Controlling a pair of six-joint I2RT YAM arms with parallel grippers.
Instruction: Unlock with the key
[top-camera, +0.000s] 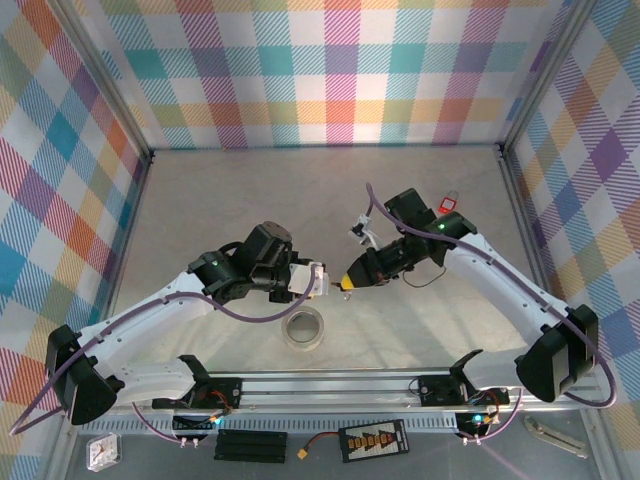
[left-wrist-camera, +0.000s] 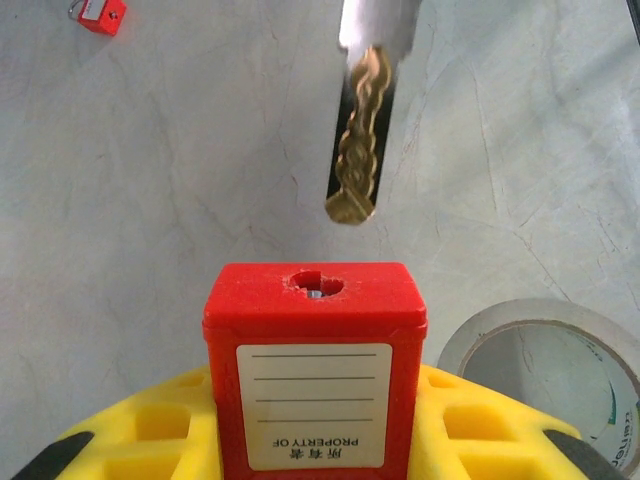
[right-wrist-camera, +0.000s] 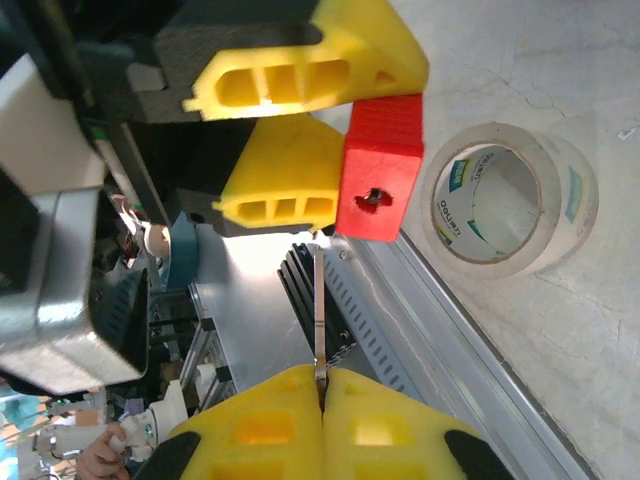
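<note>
Alignment is underway, with insertion not yet begun. Left claw (top-camera: 317, 279) is gripping the red padlock (left-wrist-camera: 315, 330) above the tabletop (top-camera: 200, 200), its jaws partly closed on the padlock's body and the keyhole (left-wrist-camera: 318, 286) facing the other arm. Right claw (right-wrist-camera: 322, 385) is pinching the brass key (left-wrist-camera: 358, 150) tightly, the tip hovering just short of the keyhole. Inserting and turning are remaining.

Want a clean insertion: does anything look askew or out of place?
The key in the right gripper is off line from the red padlock's keyhole: its tip stands short of the hole and to one side. Nothing else looks odd.
</note>
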